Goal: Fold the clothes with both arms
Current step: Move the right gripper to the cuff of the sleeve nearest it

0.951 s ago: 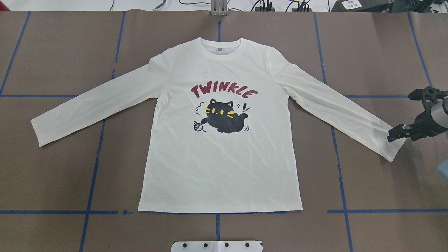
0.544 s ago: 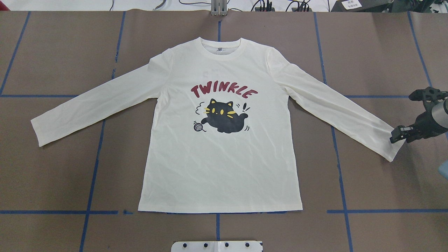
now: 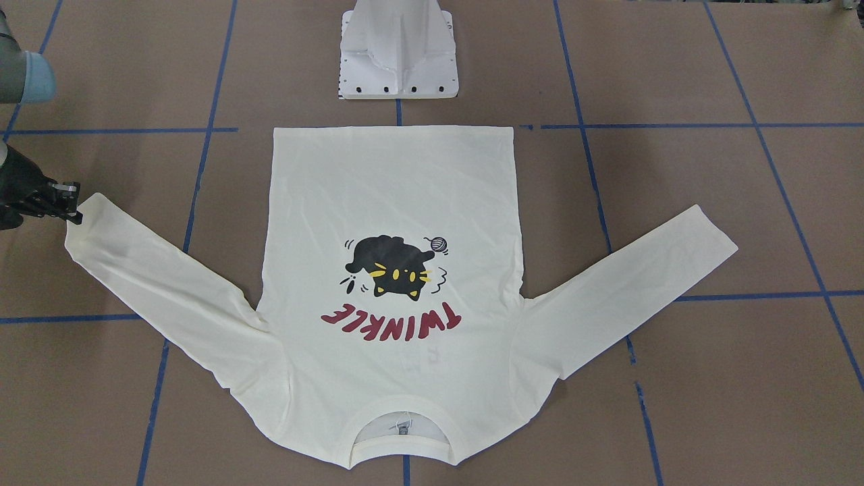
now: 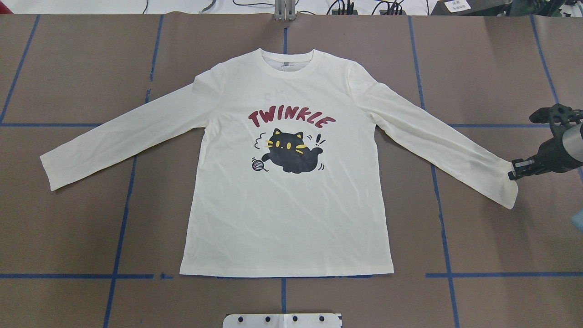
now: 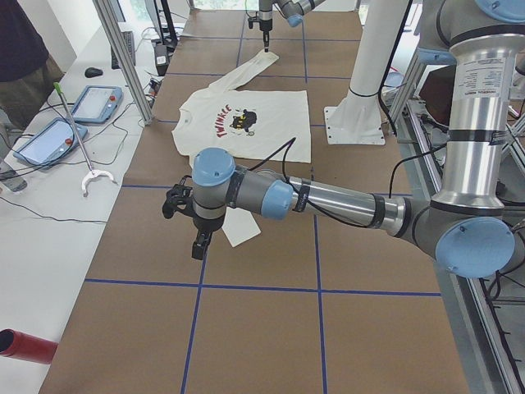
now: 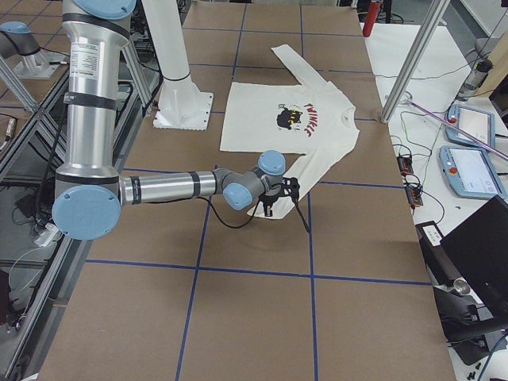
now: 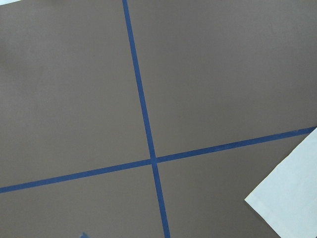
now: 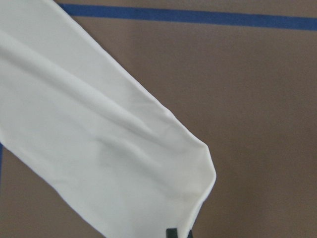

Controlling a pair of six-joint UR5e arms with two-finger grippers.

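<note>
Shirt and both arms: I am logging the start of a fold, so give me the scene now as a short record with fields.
garment: cream long-sleeved cotton shirt, flat, sleeves spread, unfolded
print: black cat print and red TWINKLE lettering, face up
collar: ribbed round collar, on the side away from the white pedestal base
surface: brown table with blue tape lines
right gripper: at the cuff of the right-side sleeve; jaws closed on it
left gripper: above bare table near the other cuff; jaws cannot be judged
</note>
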